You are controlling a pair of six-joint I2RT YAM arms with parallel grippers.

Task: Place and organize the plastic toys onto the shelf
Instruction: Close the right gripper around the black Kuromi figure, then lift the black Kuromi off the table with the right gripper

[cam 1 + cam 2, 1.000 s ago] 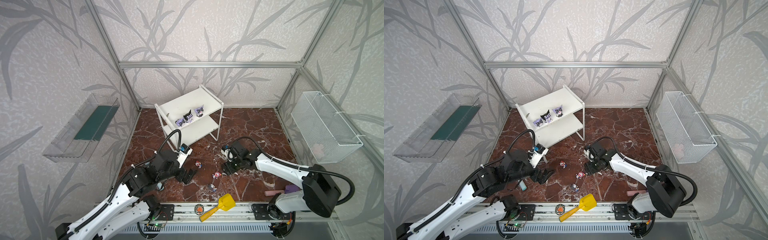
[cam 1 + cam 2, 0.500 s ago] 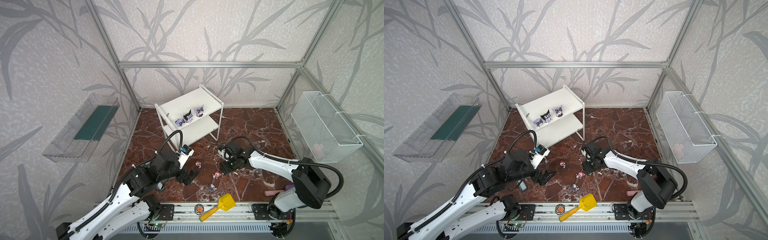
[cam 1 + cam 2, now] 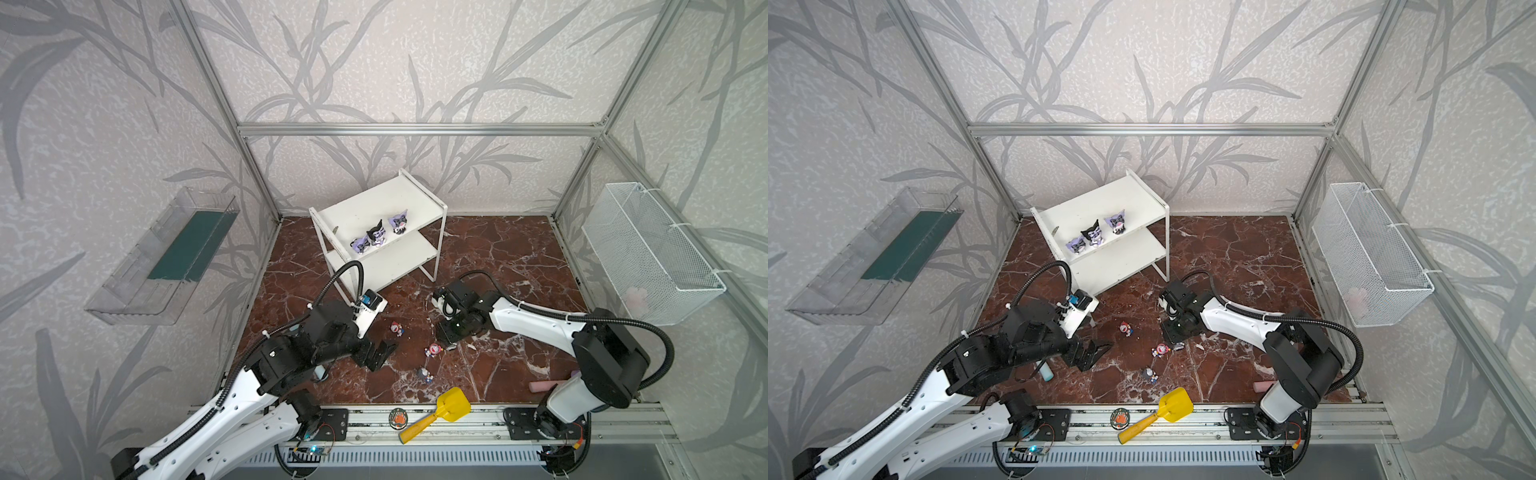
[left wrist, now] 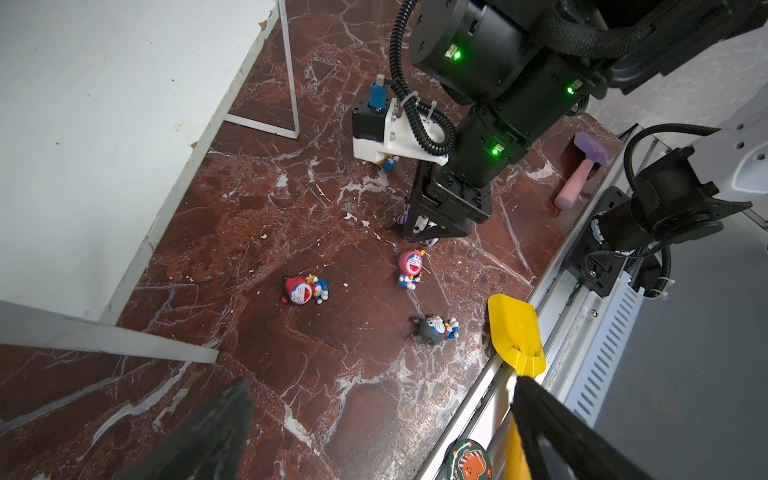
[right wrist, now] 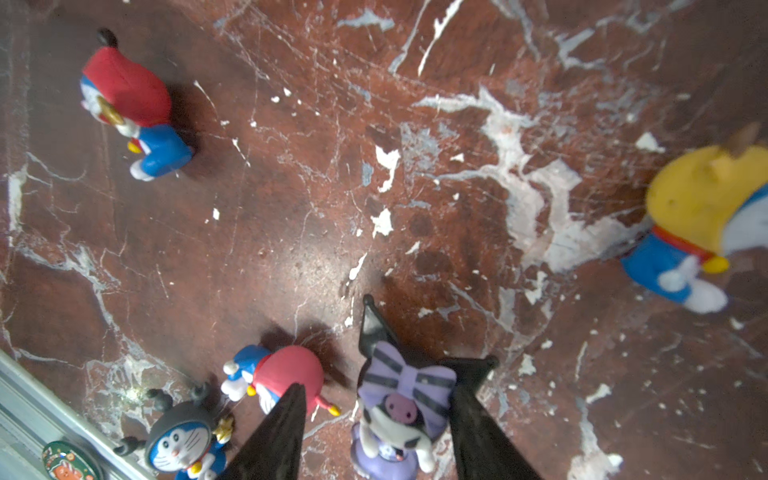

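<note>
The right gripper (image 5: 380, 386) was down low over the floor (image 5: 291, 208), right on top of the purple toy (image 5: 399, 411)! Its fingers (image 5: 274, 440) straddled that toy, one on each side. One pad looked to be touching it and a clear gap showed at the other, so they were parted and not clamped on it. The purple toy lay on its back on the marble, mid-floor, well apart from the shelf (image 3: 374, 208).

There was company all around. The pink toy (image 5: 282, 374) sat just beside the purple one, with the grey toy (image 5: 183, 440) near it, toward the front rail. The red toy (image 5: 129, 104) was farther off, on the left arm's side. The yellow toy (image 5: 702, 208) was out on the gripper's other flank, and in the left wrist view it was half hidden under the right arm's camera.

The left gripper (image 3: 380, 353) hung above the floor in both top views, its fingers (image 4: 208, 428) spread wide with nothing between them.

Up on the shelf's top board, three pointed-ear toys (image 3: 377, 232) stood in a row by the front edge.
</note>
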